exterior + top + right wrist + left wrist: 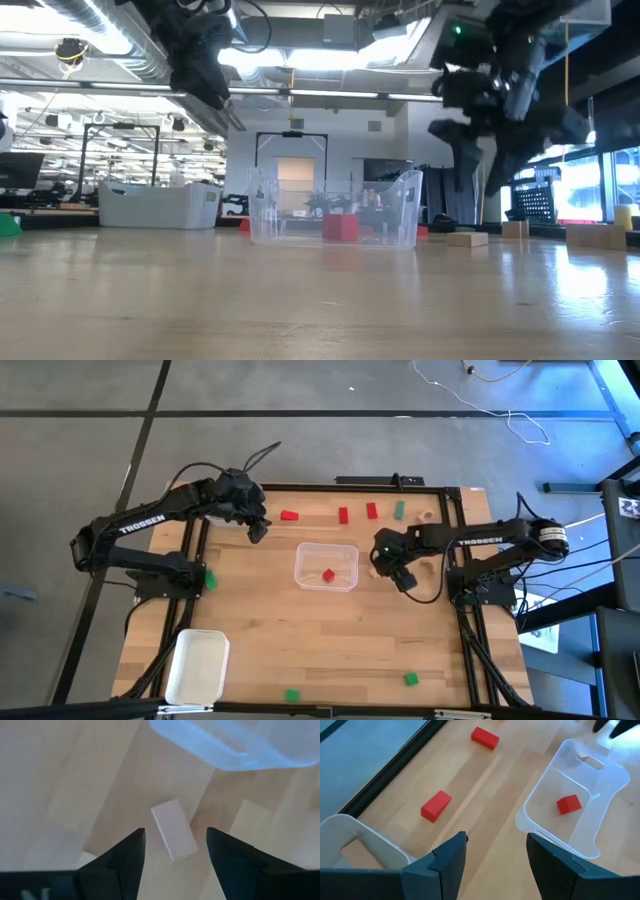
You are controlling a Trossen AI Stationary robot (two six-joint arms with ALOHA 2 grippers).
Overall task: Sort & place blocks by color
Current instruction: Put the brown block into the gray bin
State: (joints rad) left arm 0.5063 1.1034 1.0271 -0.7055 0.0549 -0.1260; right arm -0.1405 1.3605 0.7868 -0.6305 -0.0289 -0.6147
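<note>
Hanging with jaws spread and empty, the right gripper (175, 845) is lined up over a tan block (174, 836) just beside the clear tray (326, 567), apparently to pick it up. Beyond the tray's far side, the left gripper (496, 851), likewise released and empty, faces two red blocks (436, 805), while one red block (328, 574) already lies in the tray.

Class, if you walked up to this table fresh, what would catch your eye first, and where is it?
Probably the clear tray at the table's middle, holding one red block. Then the two dark arms: the left gripper hangs open over the far left, the right gripper open just right of the tray, above a tan block. More red blocks lie along the far edge.
</note>
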